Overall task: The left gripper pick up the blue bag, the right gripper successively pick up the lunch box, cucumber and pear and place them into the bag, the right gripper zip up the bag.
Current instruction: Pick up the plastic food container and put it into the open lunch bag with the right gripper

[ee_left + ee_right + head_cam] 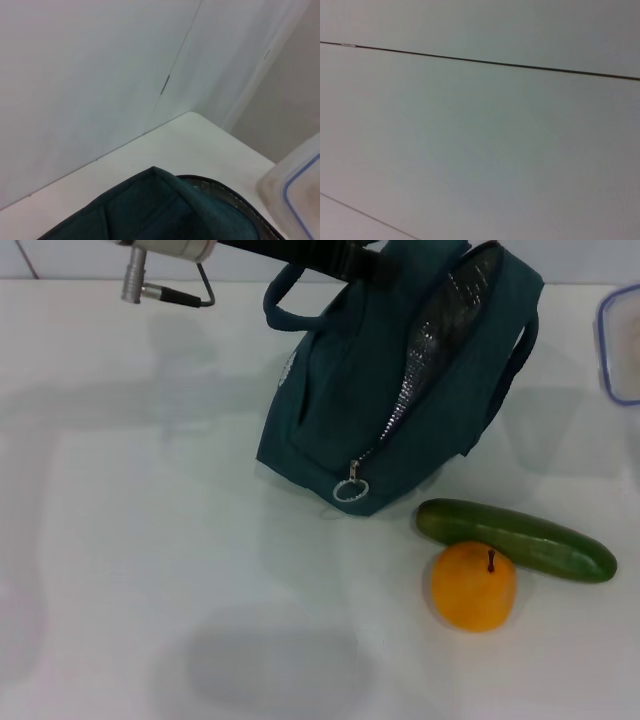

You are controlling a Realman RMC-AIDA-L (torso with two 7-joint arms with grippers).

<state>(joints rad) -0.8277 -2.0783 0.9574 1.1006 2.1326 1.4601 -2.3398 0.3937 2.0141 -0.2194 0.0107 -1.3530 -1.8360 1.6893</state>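
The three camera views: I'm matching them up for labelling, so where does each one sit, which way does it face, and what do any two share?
Head view: on the robot's head, looking forward and down at the white table; the left gripper reaches to the top of the blue bag.
Left wrist view: on the left arm, above the bag, facing the wall and a table corner; no fingers show.
Right wrist view: on the right arm, facing only a plain pale surface.
Shared: head and left wrist views both show the bag and the lunch box.
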